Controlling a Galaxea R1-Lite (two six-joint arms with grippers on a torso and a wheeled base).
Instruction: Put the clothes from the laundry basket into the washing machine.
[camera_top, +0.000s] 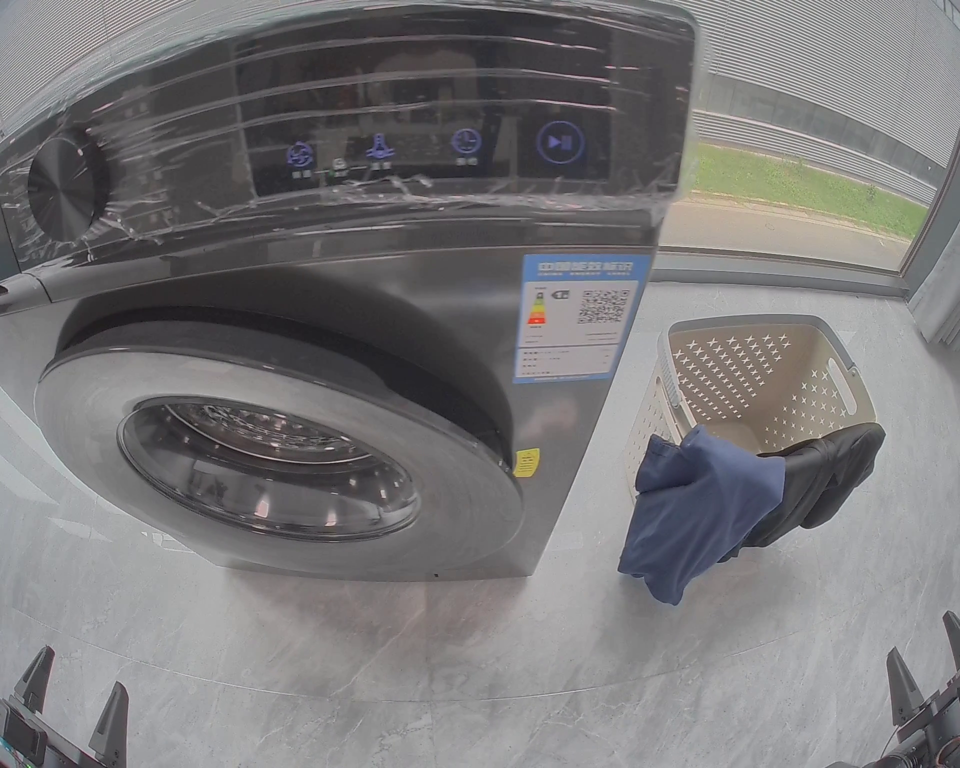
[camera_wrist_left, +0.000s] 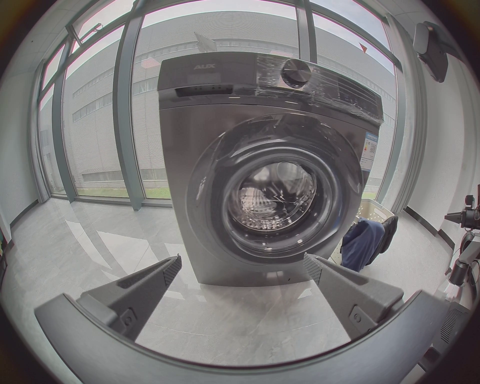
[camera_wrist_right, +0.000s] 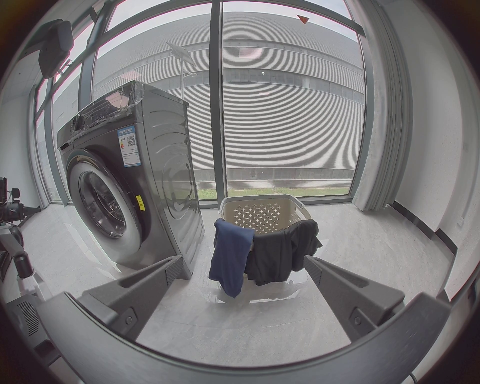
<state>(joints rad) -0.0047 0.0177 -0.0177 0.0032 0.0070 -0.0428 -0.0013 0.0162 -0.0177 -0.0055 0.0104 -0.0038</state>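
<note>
A grey front-loading washing machine (camera_top: 400, 300) stands on the floor with its round door (camera_top: 270, 465) shut. To its right sits a beige laundry basket (camera_top: 765, 375). A blue garment (camera_top: 700, 510) and a black garment (camera_top: 825, 480) hang over the basket's near rim. My left gripper (camera_top: 70, 695) is low at the near left, open and empty, facing the machine's door (camera_wrist_left: 277, 200). At the near right my right gripper (camera_top: 925, 655) is open and empty too, well short of the basket (camera_wrist_right: 262, 212) and the clothes (camera_wrist_right: 265, 250).
Smooth grey tiled floor (camera_top: 500, 650) lies between me and the machine and basket. Floor-to-ceiling windows (camera_wrist_right: 290, 100) run behind both. A curtain (camera_wrist_right: 385, 125) hangs beyond the basket on the right.
</note>
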